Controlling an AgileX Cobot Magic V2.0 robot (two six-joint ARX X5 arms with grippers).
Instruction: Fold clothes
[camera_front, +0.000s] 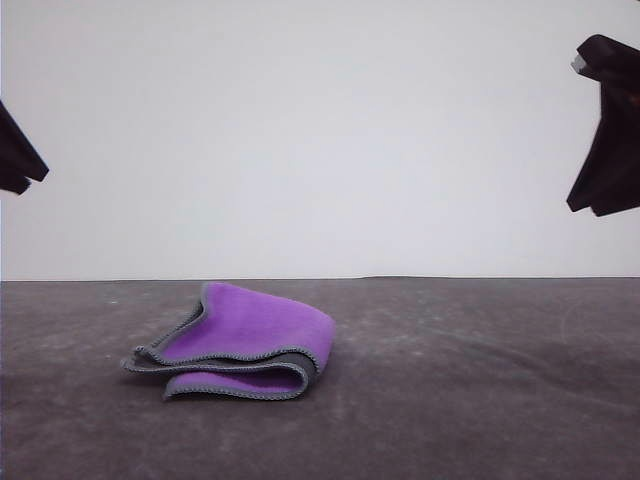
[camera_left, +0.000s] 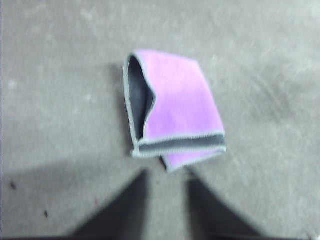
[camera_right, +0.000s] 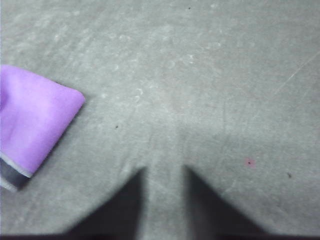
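Purple-and-dark-grey soft square cloth (camera_front: 240, 343) lies folded on the grey table (camera_front: 480, 380), left of centre. The left gripper (camera_left: 167, 205) and right gripper (camera_right: 162, 202) hang above it, empty, jaws parted. Folding looks done; any next move is drawing the left gripper away.

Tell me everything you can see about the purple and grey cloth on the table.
The cloth is small and soft, like fleece or microfibre, bright purple on one side, dark grey on the other, with light grey stitched edging. It lies folded over in loose layers, purple outward, a grey strip showing at one edge and one end gaping open. It rests on the grey table, left of centre. Neither gripper touches it.
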